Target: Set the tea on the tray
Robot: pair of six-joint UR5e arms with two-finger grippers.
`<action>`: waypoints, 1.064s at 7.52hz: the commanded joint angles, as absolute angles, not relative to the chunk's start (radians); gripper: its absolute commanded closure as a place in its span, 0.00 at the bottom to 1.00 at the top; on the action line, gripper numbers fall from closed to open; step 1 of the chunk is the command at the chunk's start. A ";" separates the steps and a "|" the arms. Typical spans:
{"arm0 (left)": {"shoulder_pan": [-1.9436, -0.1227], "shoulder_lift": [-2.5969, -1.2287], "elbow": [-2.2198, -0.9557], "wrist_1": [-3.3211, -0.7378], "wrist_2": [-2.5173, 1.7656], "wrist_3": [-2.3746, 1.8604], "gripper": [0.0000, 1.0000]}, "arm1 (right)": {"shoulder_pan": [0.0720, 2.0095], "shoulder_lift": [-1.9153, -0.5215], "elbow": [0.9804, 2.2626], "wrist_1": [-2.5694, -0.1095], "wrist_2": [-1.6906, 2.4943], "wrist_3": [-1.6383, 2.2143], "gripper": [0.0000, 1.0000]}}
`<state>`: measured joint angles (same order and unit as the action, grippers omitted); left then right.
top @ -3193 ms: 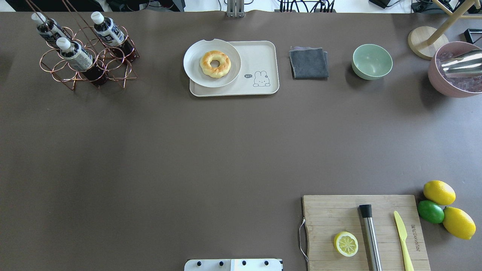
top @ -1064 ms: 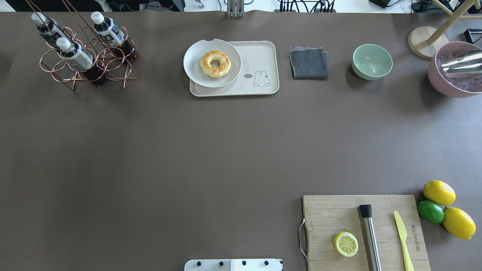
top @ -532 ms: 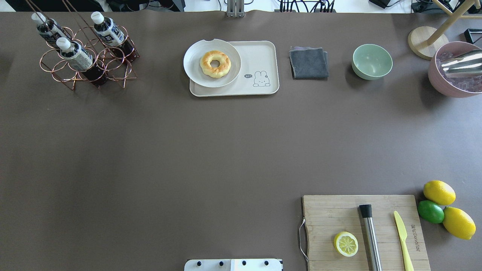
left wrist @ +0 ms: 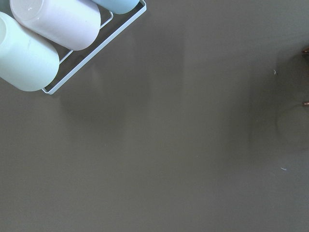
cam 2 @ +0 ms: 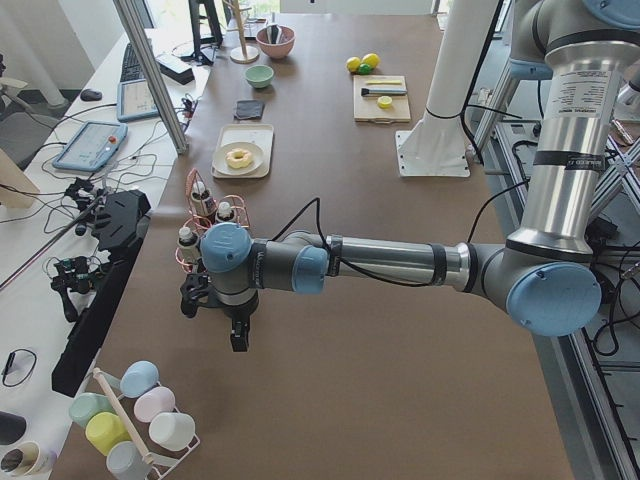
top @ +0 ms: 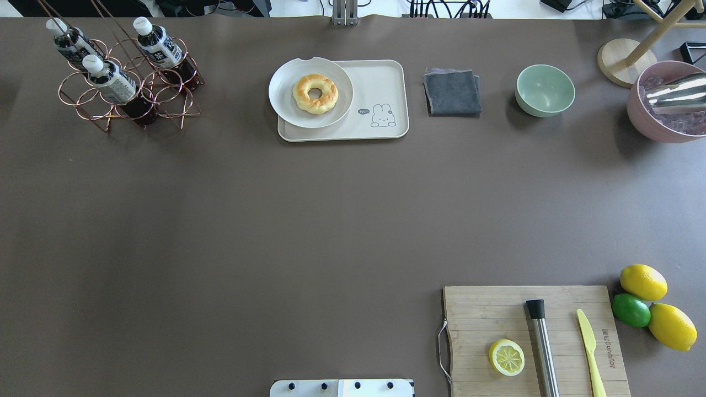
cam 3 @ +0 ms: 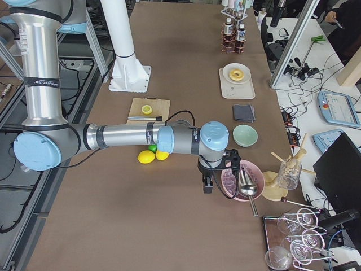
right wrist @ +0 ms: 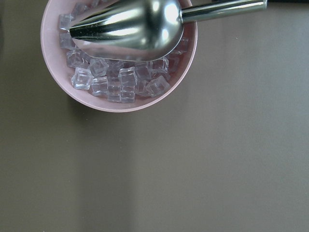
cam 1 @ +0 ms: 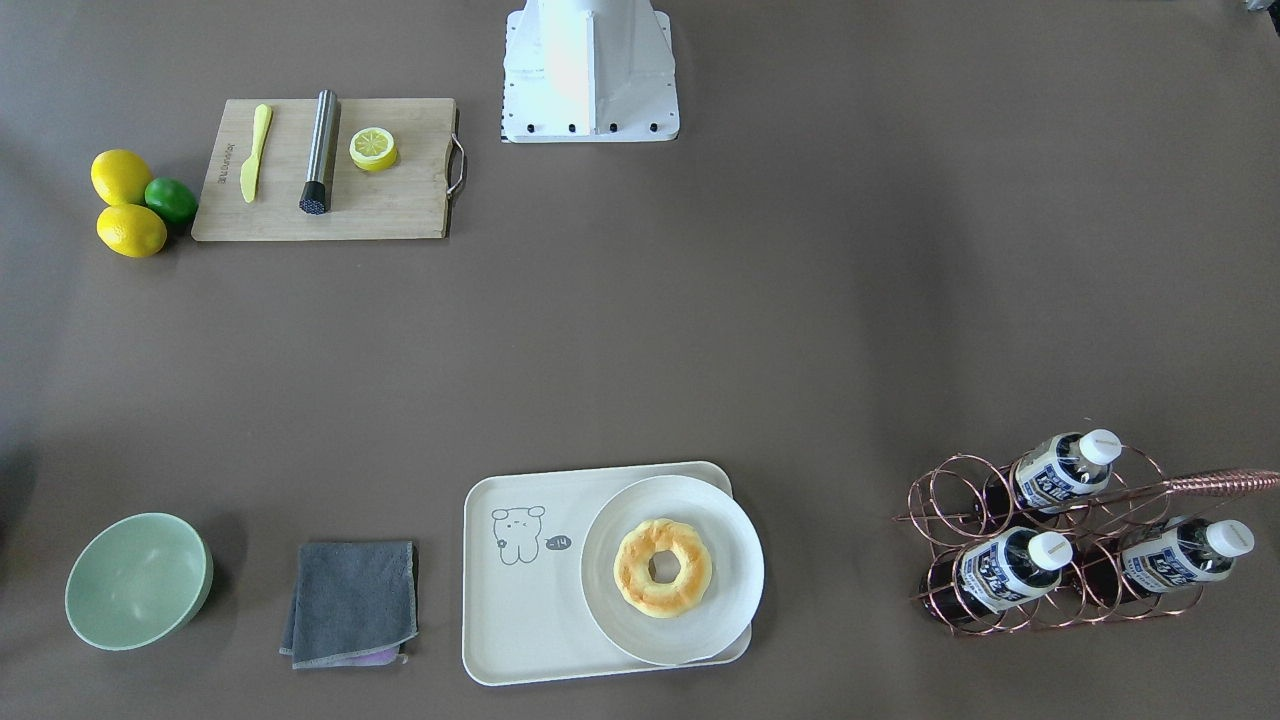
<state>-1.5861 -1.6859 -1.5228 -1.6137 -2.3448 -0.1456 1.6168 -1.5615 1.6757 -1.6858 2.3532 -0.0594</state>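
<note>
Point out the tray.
Overhead view: the tray sits at the table's far side near the middle, just left of the grey cloth, with the plate on its left end.

Brown worktop (top: 276, 220) here: along the far edge sit a copper wire rack (top: 165, 96), the tray (top: 380, 82), a grey cloth (top: 452, 92), a green bowl (top: 545, 90), a pink bowl (top: 651, 129); near right, a wooden board (top: 480, 314) beside lemons (top: 643, 282) and a lime (top: 631, 310)

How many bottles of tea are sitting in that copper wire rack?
3, all in the copper rack: the far-left bottle, the far-right bottle and the nearer middle bottle. The rack's other rings look empty, so none seems hidden.
</note>
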 commanded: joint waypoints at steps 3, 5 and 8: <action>-1.585 -1.690 -1.523 -1.614 -2.344 -0.149 0.02 | 1.617 -1.562 1.675 -1.686 2.353 -0.058 0.00; -1.585 -1.692 -1.551 -1.603 -2.345 -0.152 0.02 | 1.617 -1.565 1.675 -1.687 2.353 -0.057 0.00; -1.501 -1.695 -1.701 -1.609 -2.424 -0.243 0.02 | 1.617 -1.569 1.677 -1.687 2.353 -0.057 0.00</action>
